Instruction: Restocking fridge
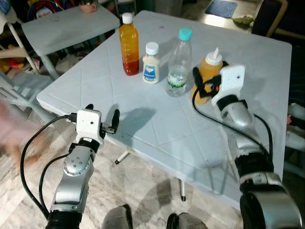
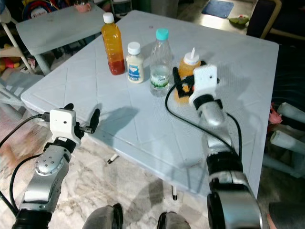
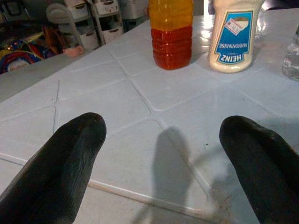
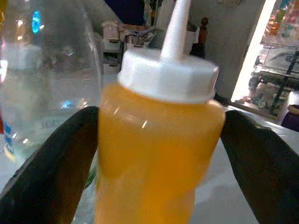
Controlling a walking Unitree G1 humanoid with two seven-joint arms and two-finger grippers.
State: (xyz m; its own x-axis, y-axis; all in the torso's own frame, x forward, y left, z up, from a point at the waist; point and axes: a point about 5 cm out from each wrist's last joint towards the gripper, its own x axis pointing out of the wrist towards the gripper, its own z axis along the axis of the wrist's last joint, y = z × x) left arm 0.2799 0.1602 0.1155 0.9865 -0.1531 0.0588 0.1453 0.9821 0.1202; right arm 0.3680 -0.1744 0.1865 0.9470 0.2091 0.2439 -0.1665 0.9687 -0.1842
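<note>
Tabletop: pale blue-white square plastic tabletop (image 1: 157,124) with moulded tile lines, carrying a row of four bottles toward its far side.
Tall bottle: clear plastic bottle of orange juice (image 1: 128,45) with a white cap, upright at the left end of the row.
Water bottle: clear plastic water bottle (image 1: 178,64) with a teal cap, upright, third in the row, just beside the mustard.
Mustard: yellow squeeze bottle (image 1: 209,71) with a white nozzle cap, upright at the right end, partly covered by the right wrist housing.
Mayonnaise: small white squeeze bottle (image 1: 151,63) with a blue Heinz label, upright between juice and water.
Right gripper: right gripper (image 4: 159,154) level with the mustard body, one black finger on each side of it, spread apart; in the wrist view, contact of the fingers (image 4: 51,163) with the plastic too close to call, so not yet clenched, judged as the approach to a grasp.
Left gripper: left gripper (image 3: 161,158) low at the near left edge of the tabletop, fingers released and wide, holding nothing, well apart from the row.
Key relation: mustard long axis vertical, straight ahead between the right fingers; right arm far nearer; closing inward looks like the next need.
Hidden: mustard base and the far finger's tip behind the housing; fridge nowhere to be made out; wrist view of the mustard blurred.
</note>
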